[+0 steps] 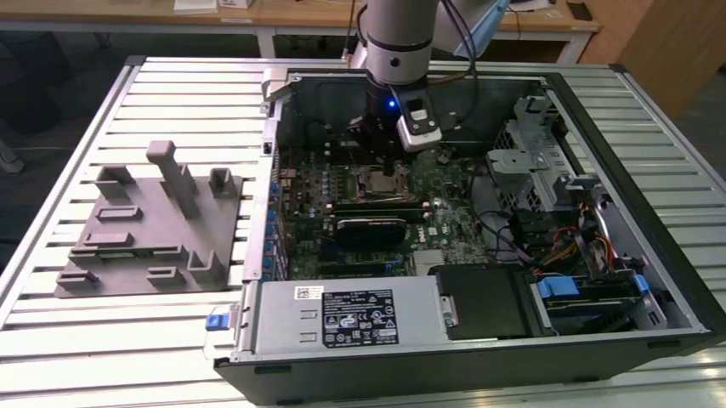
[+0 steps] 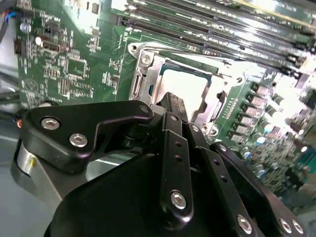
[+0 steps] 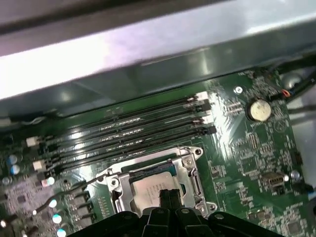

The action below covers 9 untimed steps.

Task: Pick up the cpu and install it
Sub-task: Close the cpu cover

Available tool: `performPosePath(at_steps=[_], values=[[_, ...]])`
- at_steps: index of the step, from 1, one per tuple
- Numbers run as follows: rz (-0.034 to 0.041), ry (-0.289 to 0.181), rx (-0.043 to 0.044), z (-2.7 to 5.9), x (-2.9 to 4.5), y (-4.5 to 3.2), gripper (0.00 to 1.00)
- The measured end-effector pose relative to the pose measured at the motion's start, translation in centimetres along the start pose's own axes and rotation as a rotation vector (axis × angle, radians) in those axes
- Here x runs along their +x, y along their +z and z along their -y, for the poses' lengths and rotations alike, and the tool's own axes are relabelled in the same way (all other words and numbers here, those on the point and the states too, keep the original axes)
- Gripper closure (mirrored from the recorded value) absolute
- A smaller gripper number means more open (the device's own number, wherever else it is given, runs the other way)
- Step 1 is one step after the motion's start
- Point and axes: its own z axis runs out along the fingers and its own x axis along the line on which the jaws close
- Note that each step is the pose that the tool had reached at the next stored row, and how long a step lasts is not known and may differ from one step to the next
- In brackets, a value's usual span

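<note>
The cpu (image 3: 147,189) lay flat inside the metal socket frame (image 3: 190,173) on the motherboard (image 3: 247,148), its pale top facing up. My gripper (image 3: 169,196) hung directly over it with its two dark fingers (image 3: 164,197) pressed together, narrow and holding nothing. In the second wrist view the gripper (image 2: 172,100) reached over the near edge of the chip. I could not tell whether the tips touched the metal or sat just above it.

Just beside the socket frame ran the row of long black memory slots (image 3: 133,131), and a coin cell battery (image 3: 259,109) sat farther off on the same board.

In the exterior view my arm came down into the open computer case (image 1: 454,374), which lay on its side on the slatted metal table (image 1: 68,340). A grey plastic fixture (image 1: 136,246) rested on the table on the exterior view's left, well apart from the socket. The power supply (image 1: 340,316) filled the case's near corner.
</note>
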Motion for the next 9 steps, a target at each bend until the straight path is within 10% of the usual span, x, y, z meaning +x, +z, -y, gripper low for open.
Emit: performPosePath(at_steps=[9], values=[[0.0011, -0.078, -0.0035, 0.56, 0.20, 0.09, 0.89]])
